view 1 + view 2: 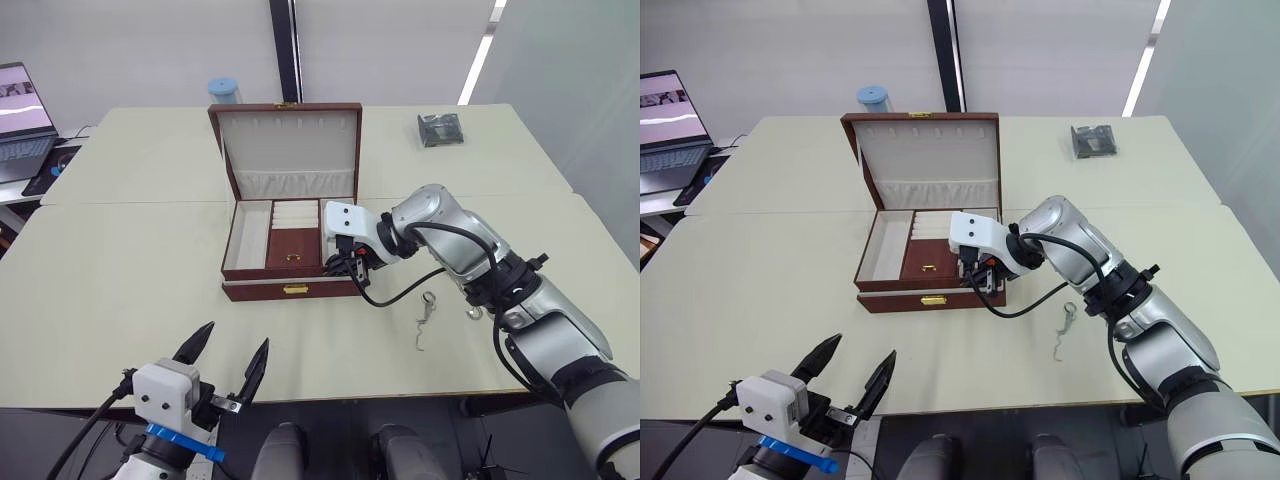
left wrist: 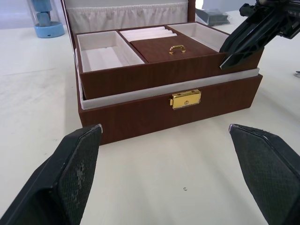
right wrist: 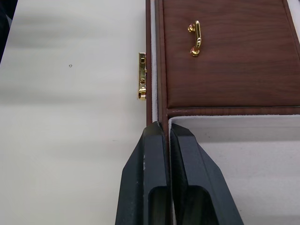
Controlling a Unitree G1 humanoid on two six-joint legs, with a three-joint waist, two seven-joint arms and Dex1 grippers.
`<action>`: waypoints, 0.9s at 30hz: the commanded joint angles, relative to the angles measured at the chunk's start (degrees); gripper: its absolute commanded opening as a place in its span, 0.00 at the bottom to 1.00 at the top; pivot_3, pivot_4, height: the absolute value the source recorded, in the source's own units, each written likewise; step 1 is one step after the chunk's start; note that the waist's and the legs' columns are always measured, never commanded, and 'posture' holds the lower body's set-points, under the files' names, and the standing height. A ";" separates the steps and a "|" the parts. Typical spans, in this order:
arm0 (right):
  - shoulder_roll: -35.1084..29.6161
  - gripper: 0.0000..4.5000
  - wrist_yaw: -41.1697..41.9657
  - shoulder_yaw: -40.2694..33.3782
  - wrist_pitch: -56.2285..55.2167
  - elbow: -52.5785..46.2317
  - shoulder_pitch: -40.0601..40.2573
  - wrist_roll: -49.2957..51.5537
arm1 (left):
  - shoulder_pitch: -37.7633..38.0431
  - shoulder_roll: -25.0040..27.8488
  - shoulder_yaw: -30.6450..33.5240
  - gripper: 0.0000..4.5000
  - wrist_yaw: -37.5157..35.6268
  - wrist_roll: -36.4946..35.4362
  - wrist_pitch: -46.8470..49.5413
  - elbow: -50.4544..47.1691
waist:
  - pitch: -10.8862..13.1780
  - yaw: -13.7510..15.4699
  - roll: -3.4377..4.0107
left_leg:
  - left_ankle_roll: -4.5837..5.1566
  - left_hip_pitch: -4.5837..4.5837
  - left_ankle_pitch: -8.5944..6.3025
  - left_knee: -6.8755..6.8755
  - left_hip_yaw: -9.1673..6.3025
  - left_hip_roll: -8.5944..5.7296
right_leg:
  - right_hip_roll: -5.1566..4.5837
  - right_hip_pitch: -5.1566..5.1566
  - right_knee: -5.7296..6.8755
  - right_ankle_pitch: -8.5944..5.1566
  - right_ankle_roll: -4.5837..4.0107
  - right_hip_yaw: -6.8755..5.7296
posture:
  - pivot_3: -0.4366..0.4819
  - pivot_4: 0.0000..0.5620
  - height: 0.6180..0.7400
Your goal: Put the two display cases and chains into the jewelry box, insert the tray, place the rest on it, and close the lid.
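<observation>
Right fingers (image 3: 168, 140) pinched on tray (image 3: 225, 51) front wall; left fingers (image 2: 79, 159) wide apart

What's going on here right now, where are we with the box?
The right gripper is at the front right corner of the tray, its fingers closed on the tray's front wall. The tray sits in the open jewelry box, still riding above the rim. The lid stands upright. The left gripper is open and idle near the table's front edge. One chain lies on the table right of the box.

1 box (image 1: 290, 290), 1 tray (image 1: 285, 248), 1 chain (image 1: 424, 320)
</observation>
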 commanded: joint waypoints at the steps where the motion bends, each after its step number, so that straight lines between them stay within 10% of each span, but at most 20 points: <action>1: 0.46 0.00 -0.71 -1.63 -0.07 -0.57 -1.16 -0.42 | -0.07 0.22 -0.31 1.00 -0.11 -0.25 -0.97 -0.41 | 0.00 0.00 0.00 | 0.00 0.00 0.00 0.00 0.00 0.00 | 0.00 0.00 0.00 0.00 0.00 0.00 | 0.48 0.27 1.00; 6: 0.81 0.00 -0.28 -1.91 0.41 -0.98 -1.11 0.34 | -0.18 0.19 -0.35 1.00 -0.20 -0.28 -0.91 -0.31 | 0.00 0.00 0.00 | 0.00 -0.01 0.00 0.00 0.00 0.00 | 0.00 -0.02 0.01 0.00 0.00 0.01 | 0.48 0.27 1.00; 22: 8.46 1.00 -7.37 -14.76 -5.23 2.51 2.54 7.31 | -2.18 0.69 -0.06 1.00 0.37 -0.81 0.85 -0.86 | -0.02 -0.05 -0.03 | 0.00 0.00 0.00 0.01 0.01 0.03 | 0.02 -0.02 0.05 0.00 0.00 0.02 | 0.48 0.27 1.00; 27: 13.28 0.75 -11.55 -17.54 -16.61 9.31 6.44 6.90 | -3.54 1.40 0.02 1.00 0.28 -1.14 1.98 -0.88 | -0.04 -0.05 -0.06 | 0.00 0.01 0.00 0.02 0.03 0.02 | 0.03 -0.01 0.08 0.00 0.00 0.03 | 0.48 0.27 1.00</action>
